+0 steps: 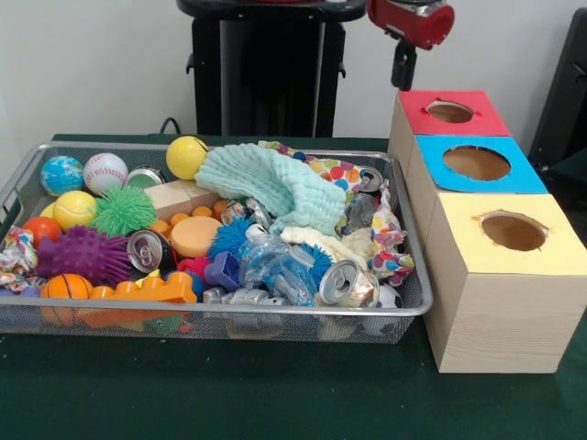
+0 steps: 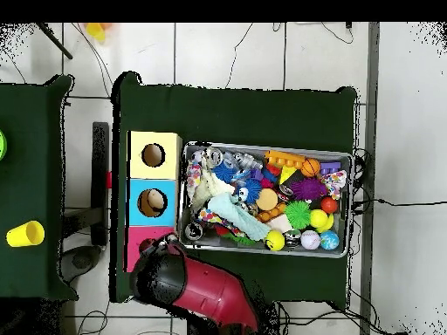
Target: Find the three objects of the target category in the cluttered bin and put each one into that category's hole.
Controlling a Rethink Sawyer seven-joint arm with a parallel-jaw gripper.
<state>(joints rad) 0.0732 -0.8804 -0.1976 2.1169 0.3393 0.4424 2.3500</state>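
**Jaws move over the red box, bin still full**

The pictures do not say which kind of thing is wanted, so each kind gets a look. Everything sits in the wire bin (image 1: 110, 310) on the green worktop (image 1: 275, 394), lower than the jaws and off to their left in the front view.

Farthest from the jaws are the balls. The baseball (image 1: 105, 171) looks hard and smooth and could roll away, so a hold across its middle seems best. The purple spiky ball (image 1: 84, 254) looks soft and squishy and should be easy to pinch.

Closer in lies a shiny can (image 1: 147, 249) on its side. It is likely light and thin and could dent. A gentle hold across its round body may work.

Closer still, the mint cloth (image 1: 271, 188) is soft and floppy. Pinching a raised fold on top should lift it, but it may drag other toys.

The red arm (image 1: 410, 20) hangs above the red box (image 1: 451, 112). Whether the jaws are open or closed cannot be told.
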